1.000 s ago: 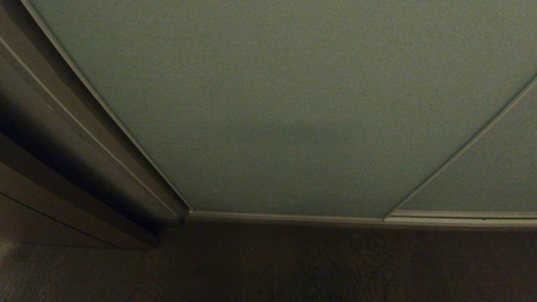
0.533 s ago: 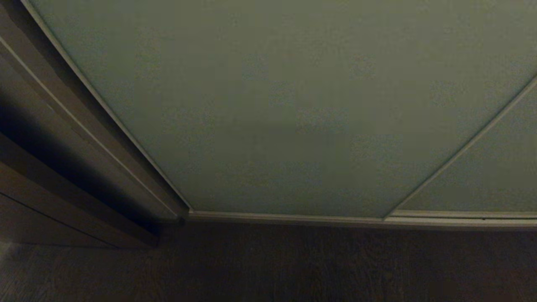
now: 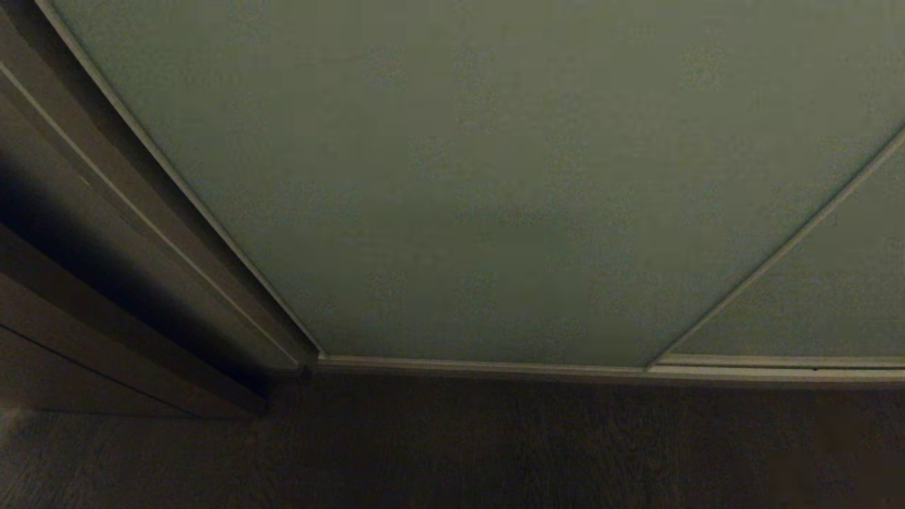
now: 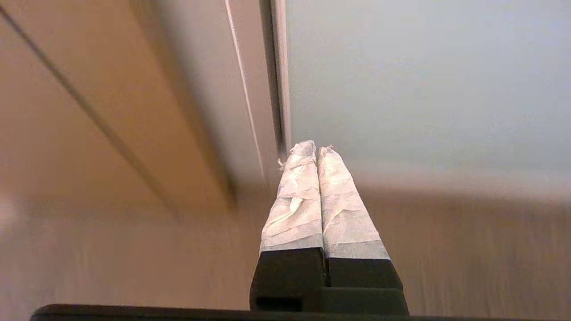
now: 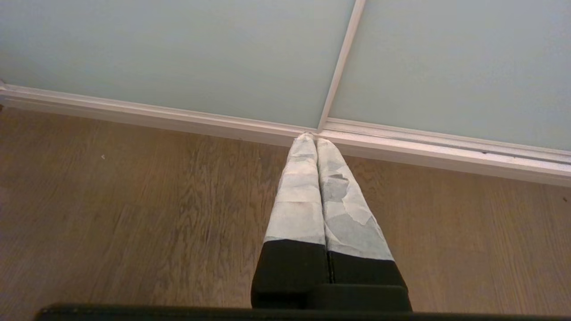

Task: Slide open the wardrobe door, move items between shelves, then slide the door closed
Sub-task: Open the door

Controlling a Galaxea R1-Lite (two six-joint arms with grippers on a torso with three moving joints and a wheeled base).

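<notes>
Door (image 4: 424,80) stands closed ahead of the left gripper (image 4: 316,149), its upright edge just beyond the pinched-shut tips (nearer than the right gripper (image 5: 312,139), likewise shut, empty).

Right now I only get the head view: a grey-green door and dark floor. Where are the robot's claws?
Observer: The left claw is shut, aimed toward the left edge of the sliding wardrobe door.
Operator: And the other one?
Observer: The right claw is shut too, aimed low at where that door meets the second door panel, above the wooden floor.
Operator: Holding anything?
Observer: No, both are empty.
</notes>
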